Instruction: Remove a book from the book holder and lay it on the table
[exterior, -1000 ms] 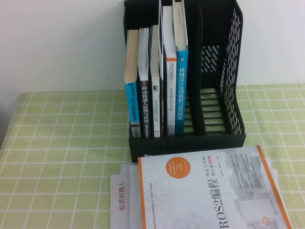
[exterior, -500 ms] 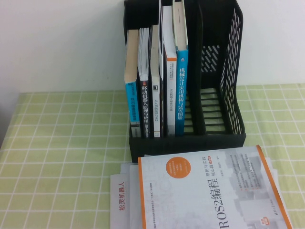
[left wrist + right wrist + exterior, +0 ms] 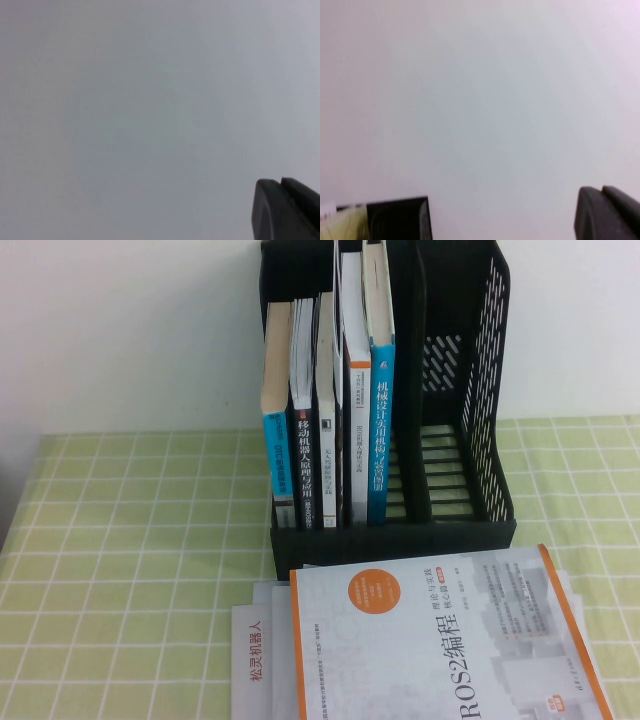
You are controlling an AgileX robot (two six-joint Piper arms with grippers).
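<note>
The book (image 3: 381, 430) stands upright in the book holder (image 3: 480, 390), far from both claws. The ROS2 book (image 3: 440, 640) lies on the table (image 3: 130, 570) before the rack. The left gripper (image 3: 285, 210) and right gripper (image 3: 606, 212) face a blank wall.

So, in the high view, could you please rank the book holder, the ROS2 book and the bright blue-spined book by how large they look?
1. Book holder.
2. ROS2 book, though it lies nearest the camera and is cut off, so this is unsure.
3. Blue-spined book, edge-on.
Both grippers show only in their wrist views, left and right.
</note>
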